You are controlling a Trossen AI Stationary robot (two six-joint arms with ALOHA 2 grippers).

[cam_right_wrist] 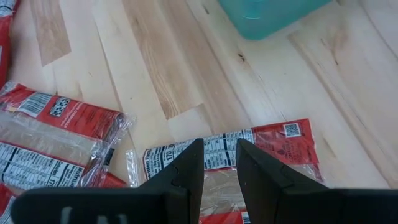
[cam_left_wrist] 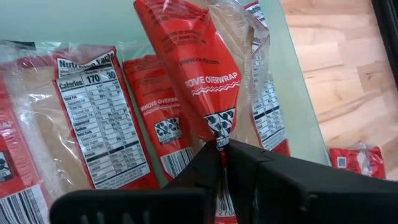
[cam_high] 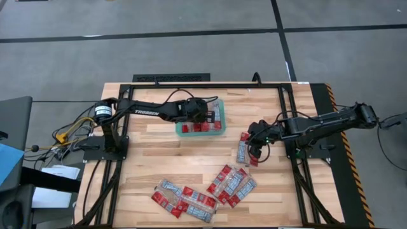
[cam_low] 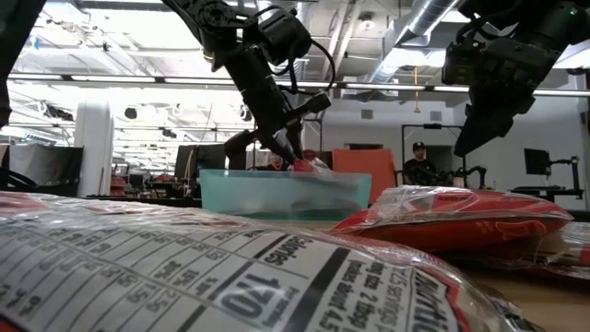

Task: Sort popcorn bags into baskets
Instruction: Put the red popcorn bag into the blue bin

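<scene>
Tabletop (cam_high: 191, 146): light wooden planks framed by black rails, seen whole in the high view.
Green tray (cam_high: 219, 130): teal, translucent, shallow, at the far middle of the tabletop; in the low view its wall (cam_low: 230, 194) shows beyond the near packets.
Bags in tray (cam_left_wrist: 99, 118): several red packets with pale panels lie flat side by side on the tray floor, labels facing up.
Left tool (cam_left_wrist: 221, 152): over the tray, fingers together on the sealed edge of one red bag.
Held bag (cam_left_wrist: 196, 68): hangs from the left tool above the packets in the tray; in the low view its end (cam_low: 309, 166) is at the tray's rim.
Right tool (cam_right_wrist: 219, 158): hovers low above a loose bag right of the tray, fingers a little apart with nothing between them.
Bag under right tool (cam_right_wrist: 273, 140): flat on the wood, barcode and label side up, near the tray's corner but apart from it.
Neighbouring bags (cam_right_wrist: 62, 134): more packets lie just beside that one, overlapping each other.
Front pile (cam_high: 203, 191): many red bags scattered and overlapping along the near edge, well apart from the tray.
Foreground bag (cam_low: 184, 277): a packet very close to the low camera, calorie print readable.
Person (cam_low: 419, 166): stands in the room behind the tabletop.
</scene>
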